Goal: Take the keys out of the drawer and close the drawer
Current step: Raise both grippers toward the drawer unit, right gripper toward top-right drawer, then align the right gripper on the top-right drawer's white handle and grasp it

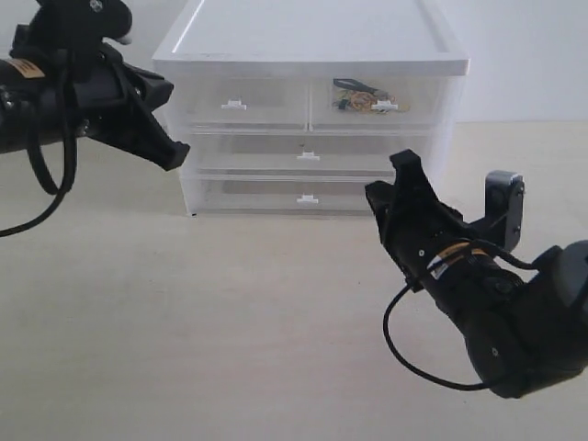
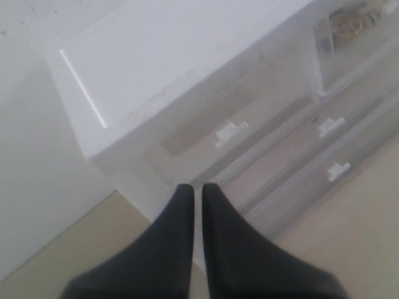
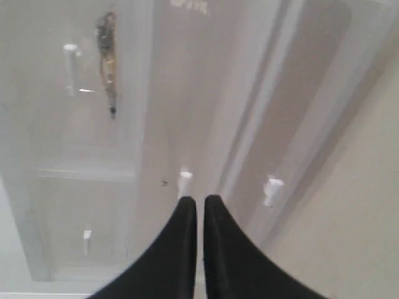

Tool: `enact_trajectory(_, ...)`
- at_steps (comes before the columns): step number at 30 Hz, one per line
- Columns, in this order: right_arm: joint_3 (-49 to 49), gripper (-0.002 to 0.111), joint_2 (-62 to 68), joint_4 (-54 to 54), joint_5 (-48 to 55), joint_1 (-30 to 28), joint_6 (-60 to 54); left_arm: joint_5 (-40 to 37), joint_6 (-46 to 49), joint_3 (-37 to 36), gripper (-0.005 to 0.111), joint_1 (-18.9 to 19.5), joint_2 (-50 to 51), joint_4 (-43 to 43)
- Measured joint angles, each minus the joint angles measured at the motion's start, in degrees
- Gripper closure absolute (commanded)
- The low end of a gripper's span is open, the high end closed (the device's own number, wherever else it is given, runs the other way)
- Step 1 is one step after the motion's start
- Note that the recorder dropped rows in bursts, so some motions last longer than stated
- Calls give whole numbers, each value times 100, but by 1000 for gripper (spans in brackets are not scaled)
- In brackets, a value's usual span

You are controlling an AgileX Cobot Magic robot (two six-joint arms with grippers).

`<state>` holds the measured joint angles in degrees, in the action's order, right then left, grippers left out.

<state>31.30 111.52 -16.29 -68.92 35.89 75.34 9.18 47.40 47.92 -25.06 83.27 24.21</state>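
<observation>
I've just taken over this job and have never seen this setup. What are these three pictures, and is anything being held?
Two black robot arms work over a beige table. The wide picture comes from a camera off the arms. The other two each look along one arm's wrist, past its fingers. The left gripper hangs left of the white cabinet, and the right gripper is low in front of its right side. Both look shut and hold nothing. The keys lie inside the top right clear drawer, which is closed.
</observation>
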Motion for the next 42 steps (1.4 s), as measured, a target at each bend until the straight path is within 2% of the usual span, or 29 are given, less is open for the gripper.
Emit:
enact_trajectory(5,399,109,0,0,-40,0,-528,305,24,0,103,0,443,0)
enact_trajectory(10,651,109,0,-128,-40,0,-966,1263,25,55,103,0,962,0)
enact_trajectory(18,1001,109,0,-562,-51,-25,-1353,1535,-167,714,103,0,1756,0)
enact_trajectory(30,1014,109,0,-856,130,-171,-1319,2523,-224,777,103,-26,2247,0)
enact_trajectory(42,1014,109,0,-972,130,-176,-1262,2622,-224,765,103,-48,2319,-23)
